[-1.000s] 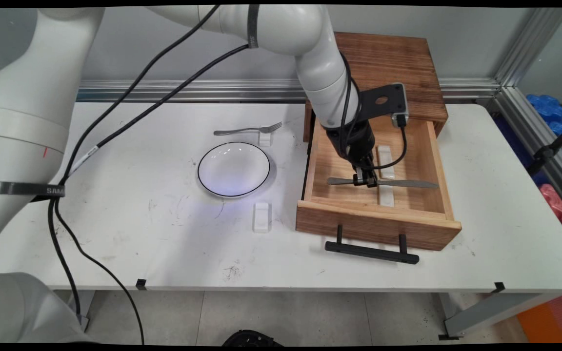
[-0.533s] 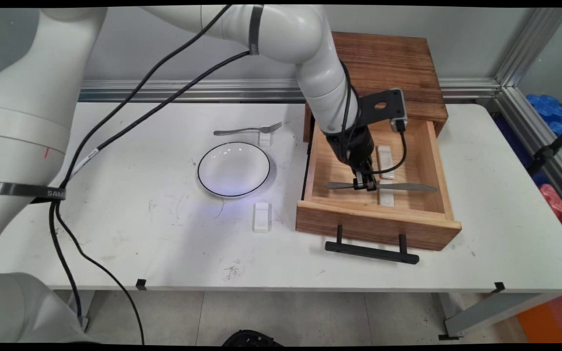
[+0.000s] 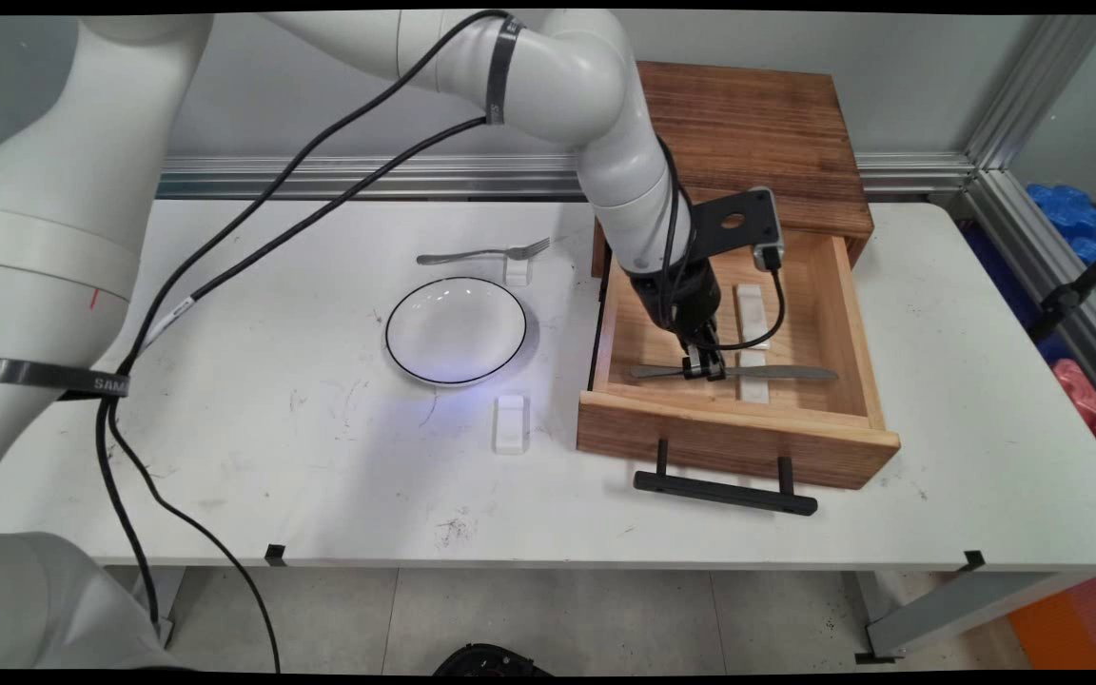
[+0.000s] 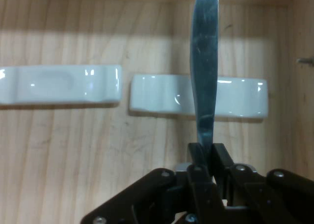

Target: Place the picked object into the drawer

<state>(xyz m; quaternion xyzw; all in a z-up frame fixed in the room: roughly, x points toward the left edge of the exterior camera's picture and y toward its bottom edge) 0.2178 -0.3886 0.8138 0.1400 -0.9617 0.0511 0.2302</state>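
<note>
Only the letters "SAM" can be read, white on a black cable strap [image 3: 48, 375] around the arm.

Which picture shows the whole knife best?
The main view: the knife shows end to end, lying across the open drawer and over a white rest, the gripper shut on it. The hand view shows only the blade running up from the fingers.

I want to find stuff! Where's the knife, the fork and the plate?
knife [image 3: 795, 373]: main view, on its blade.
fork [image 3: 477, 254]: main view, on its handle.
plate [image 3: 394, 323]: main view, on its black rim.
</note>
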